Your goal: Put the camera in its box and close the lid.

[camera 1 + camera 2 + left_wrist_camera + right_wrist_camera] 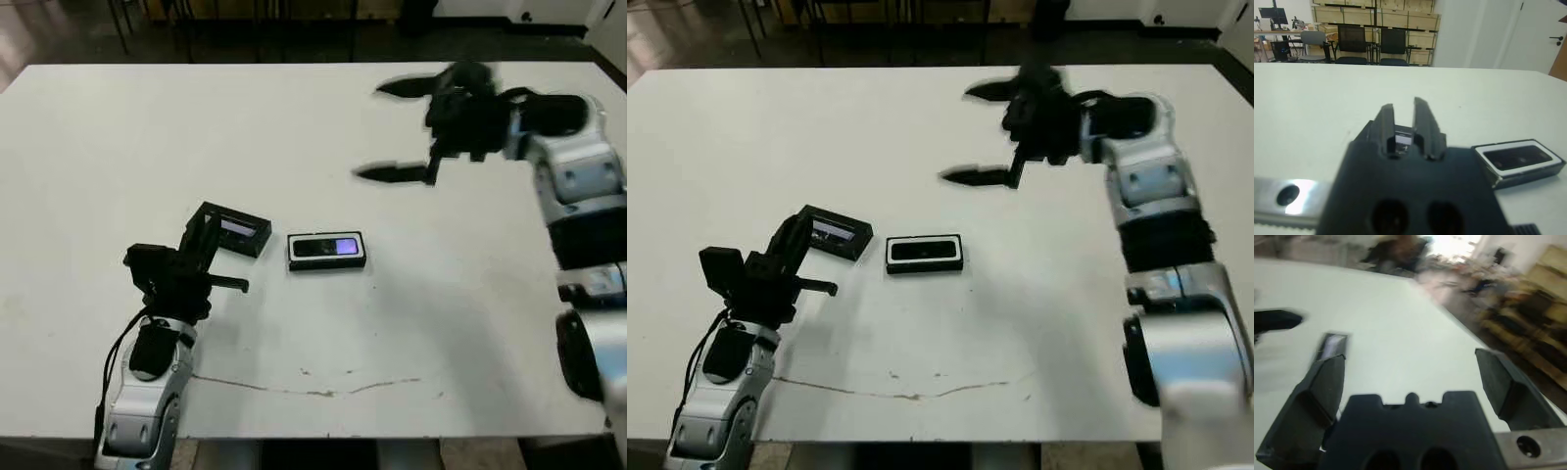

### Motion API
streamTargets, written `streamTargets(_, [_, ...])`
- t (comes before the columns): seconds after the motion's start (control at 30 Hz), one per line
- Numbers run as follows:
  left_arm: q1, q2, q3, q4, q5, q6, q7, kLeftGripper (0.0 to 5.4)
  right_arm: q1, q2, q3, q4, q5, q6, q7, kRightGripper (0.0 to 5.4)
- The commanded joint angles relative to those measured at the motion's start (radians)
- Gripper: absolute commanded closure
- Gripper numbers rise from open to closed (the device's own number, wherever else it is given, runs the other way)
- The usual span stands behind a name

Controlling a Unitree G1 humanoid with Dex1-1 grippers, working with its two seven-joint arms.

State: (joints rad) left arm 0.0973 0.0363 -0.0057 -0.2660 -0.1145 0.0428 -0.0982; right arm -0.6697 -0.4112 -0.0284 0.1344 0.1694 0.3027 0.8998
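While the camera (327, 248) already lies in its box (327, 264), the left claw (208, 238) pinches the lid (235, 231), unfitted; right claw (402, 130) spread.

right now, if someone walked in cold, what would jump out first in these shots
The right gripper draws the eye first: held above the far right of the table, its black fingers spread wide. Near the middle sits the box with the camera lying in it, its screen glowing purplish. Just left of it, the left gripper has its fingers closed on the lid, tilting it up off the table.
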Motion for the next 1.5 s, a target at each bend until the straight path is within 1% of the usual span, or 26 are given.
streamTargets(0.03, [-0.019, 0.049, 0.042, -0.029, -0.013, 0.031, -0.021, 5.4, 0.17, 0.009, -0.03, -0.146, -0.002, 0.047, -0.125, 0.62])
streamTargets(0.1, [-0.059, 0.102, 0.075, -0.051, -0.008, 0.043, -0.045, 5.4, 0.248, -0.011, -0.027, -0.194, -0.008, 0.042, -0.151, 1.09])
streamTargets(0.17, [-0.129, 0.185, 0.116, -0.065, -0.019, 0.079, -0.094, 5.4, 0.294, -0.036, -0.024, -0.208, 0.009, 0.043, -0.132, 1.55])
streamTargets(0.27, [-0.284, 0.415, 0.144, -0.035, -0.029, 0.169, -0.279, 5.4, 0.332, -0.06, -0.028, -0.198, 0.056, 0.023, -0.074, 2.24])
streamTargets(0.33, [-0.429, 0.596, 0.105, 0.069, -0.046, 0.21, -0.501, 5.4, 0.346, -0.071, -0.025, -0.222, 0.075, 0.051, -0.068, 2.69])
streamTargets(0.37, [-0.516, 0.665, 0.065, 0.135, -0.04, 0.239, -0.602, 5.4, 0.35, -0.074, -0.023, -0.231, 0.09, 0.067, -0.06, 2.91])
streamTargets(0.4, [-0.59, 0.71, 0.027, 0.193, -0.027, 0.262, -0.677, 5.4, 0.352, -0.075, -0.022, -0.236, 0.105, 0.074, -0.052, 3.12])
streamTargets(0.47, [-0.73, 0.743, -0.061, 0.326, 0.024, 0.273, -0.783, 5.4, 0.359, -0.079, -0.01, -0.251, 0.111, 0.073, -0.05, 3.57])
streamTargets(0.5, [-0.783, 0.744, -0.096, 0.386, 0.046, 0.262, -0.82, 5.4, 0.362, -0.081, -0.004, -0.258, 0.109, 0.068, -0.054, 3.83])
streamTargets(0.6, [-0.963, 0.718, -0.221, 0.631, 0.161, 0.168, -0.914, 5.4, 0.367, -0.087, 0.016, -0.291, 0.094, 0.07, -0.078, 4.51])
streamTargets(0.73, [-1.153, 0.626, -0.349, 0.899, 0.296, 0.161, -0.955, 5.4, 0.359, -0.091, 0.027, -0.308, 0.098, 0.09, -0.093, 5.39])
streamTargets(0.8, [-1.23, 0.575, -0.391, 1.025, 0.341, 0.148, -0.981, 5.4, 0.359, -0.099, 0.027, -0.314, 0.101, 0.097, -0.094, 5.39])
streamTargets(0.9, [-1.32, 0.493, -0.441, 1.194, 0.415, 0.124, -0.962, 5.4, 0.37, -0.106, 0.02, -0.315, 0.123, 0.103, -0.08, 5.39])
streamTargets(1.0, [-1.367, 0.423, -0.471, 1.311, 0.468, 0.115, -0.934, 5.4, 0.387, -0.115, 0.013, -0.305, 0.144, 0.09, -0.062, 5.39])
streamTargets(1.1, [-1.392, 0.37, -0.494, 1.401, 0.512, 0.105, -0.91, 5.4, 0.401, -0.13, 0.013, -0.315, 0.147, 0.088, -0.056, 5.39])
streamTargets(1.27, [-1.374, 0.311, -0.494, 1.468, 0.548, 0.125, -0.842, 5.4, 0.438, -0.151, 0.01, -0.36, 0.147, 0.126, -0.08, 5.39])
streamTargets(1.4, [-1.348, 0.29, -0.522, 1.489, 0.598, 0.11, -0.797, 5.4, 0.459, -0.157, 0.01, -0.351, 0.146, 0.093, -0.067, 5.39])
streamTargets(1.5, [-1.328, 0.29, -0.56, 1.5, 0.64, 0.063, -0.799, 5.4, 0.47, -0.161, 0.013, -0.353, 0.145, 0.082, -0.064, 5.39])
